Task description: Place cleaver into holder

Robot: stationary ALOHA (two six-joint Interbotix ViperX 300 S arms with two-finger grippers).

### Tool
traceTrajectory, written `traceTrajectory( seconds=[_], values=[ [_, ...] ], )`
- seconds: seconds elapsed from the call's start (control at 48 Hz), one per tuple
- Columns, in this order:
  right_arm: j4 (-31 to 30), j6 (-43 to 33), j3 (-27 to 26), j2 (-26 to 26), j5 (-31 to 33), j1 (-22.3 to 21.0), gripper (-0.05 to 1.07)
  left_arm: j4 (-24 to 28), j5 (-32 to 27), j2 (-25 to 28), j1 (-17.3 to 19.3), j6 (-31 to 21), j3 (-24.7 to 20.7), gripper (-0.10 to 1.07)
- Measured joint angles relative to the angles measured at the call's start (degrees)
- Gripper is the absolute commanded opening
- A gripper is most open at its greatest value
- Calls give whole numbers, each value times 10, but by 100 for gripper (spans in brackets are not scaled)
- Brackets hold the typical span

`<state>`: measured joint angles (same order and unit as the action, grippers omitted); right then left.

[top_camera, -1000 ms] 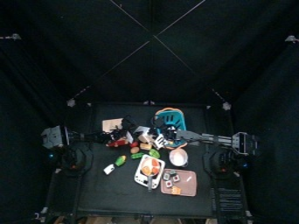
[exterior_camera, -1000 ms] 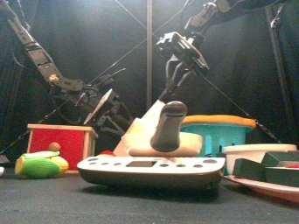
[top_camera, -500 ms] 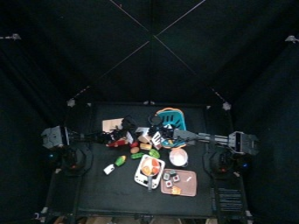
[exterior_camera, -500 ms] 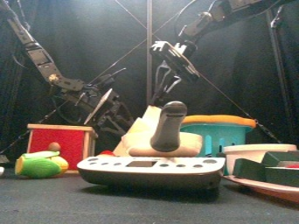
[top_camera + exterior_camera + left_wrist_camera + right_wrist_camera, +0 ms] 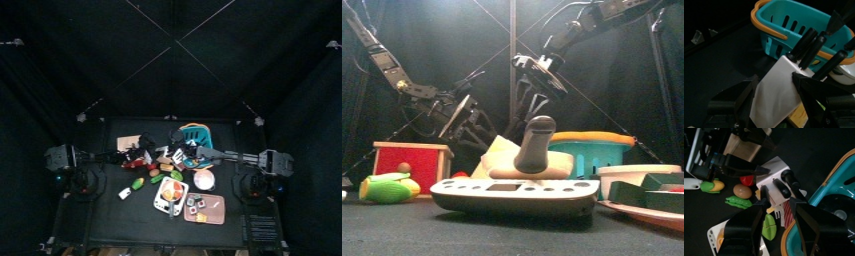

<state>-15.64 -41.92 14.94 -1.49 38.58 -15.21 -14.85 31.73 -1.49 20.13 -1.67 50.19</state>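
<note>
Standing near the middle of the table, the cleaver (image 5: 777,95) leans with its pale blade down and dark handle up, just beside the teal basket (image 5: 771,25) and not yet in the holder (image 5: 412,165), which sits at the middle of the front view. The left gripper (image 5: 777,79) has its jaws spread wide on either side of the holder, gripping nothing. The right gripper (image 5: 779,197) hangs above the handle, its jaws also apart and empty. To my eye, the grip should close squarely on the handle, so the blade hangs straight for the slot. By count: one cleaver, one holder, one basket, two grippers
</note>
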Motion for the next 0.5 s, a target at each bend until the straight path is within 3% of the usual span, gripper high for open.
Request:
traceTrajectory(
  seconds=[0.292,0.5],
  values=[
    [-47,1,5,-14,-3,15,79,18,4,-41,1,0,17,92],
    [-55,1,50,-67,-24,26,79,54,4,-63,-1,1,31,92]
  ],
)
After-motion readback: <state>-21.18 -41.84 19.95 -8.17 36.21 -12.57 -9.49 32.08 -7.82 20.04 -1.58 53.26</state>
